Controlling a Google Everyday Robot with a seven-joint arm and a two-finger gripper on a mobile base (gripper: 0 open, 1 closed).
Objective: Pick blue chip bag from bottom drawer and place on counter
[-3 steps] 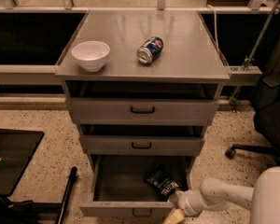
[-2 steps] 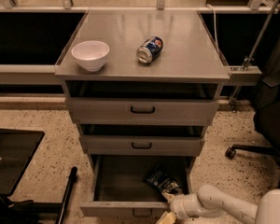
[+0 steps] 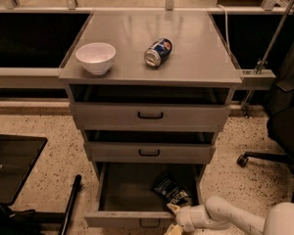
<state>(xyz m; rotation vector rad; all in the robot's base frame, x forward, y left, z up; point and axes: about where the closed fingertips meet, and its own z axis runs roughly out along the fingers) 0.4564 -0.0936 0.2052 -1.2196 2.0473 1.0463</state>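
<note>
The blue chip bag (image 3: pixel 170 190) lies crinkled at the right of the open bottom drawer (image 3: pixel 108 199), near its front. My gripper (image 3: pixel 173 218) hangs at the drawer's front right rim, just below and in front of the bag, on a white arm coming in from the lower right. One pale fingertip (image 3: pixel 173 208) points at the bag's near edge. The counter (image 3: pixel 196 58) is the grey cabinet top above.
A white bowl (image 3: pixel 95 58) and a blue soda can (image 3: pixel 158 52) lying on its side rest on the counter. The two upper drawers are shut. A black office chair (image 3: pixel 279 131) stands at the right, a black tray (image 3: pixel 12 165) at the left.
My arm has slid a little left along the drawer's front, keeping the gripper just in front of the bag. The bag has not moved.
</note>
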